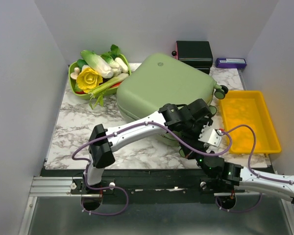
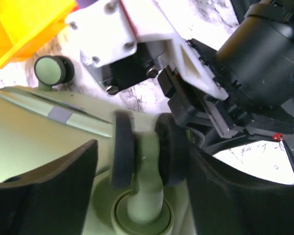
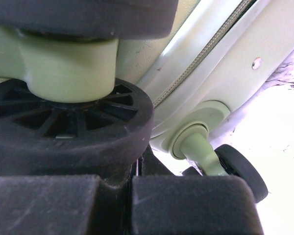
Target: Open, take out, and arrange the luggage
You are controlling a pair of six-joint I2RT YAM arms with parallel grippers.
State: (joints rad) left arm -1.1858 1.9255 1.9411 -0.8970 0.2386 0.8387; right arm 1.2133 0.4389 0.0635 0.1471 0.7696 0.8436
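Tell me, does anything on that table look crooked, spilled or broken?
Nothing looks broken or spilled. The luggage lies closed and skewed to the edges of the table, and leafy stalks hang over the rim of the green basket at the back left.

Luggage point(image 1: 161, 83) pale sage-green, its wheels point(image 3: 68, 122) black; tray point(image 1: 247, 120) bright yellow; tabletop point(image 1: 71, 129) white with grey marbling; box point(image 1: 194, 51) black.

Two arms point(image 1: 132, 132) — white links, black joints — with looping purple cables point(image 1: 255, 147) and a white, screw-studded wrist bracket point(image 2: 132, 34)
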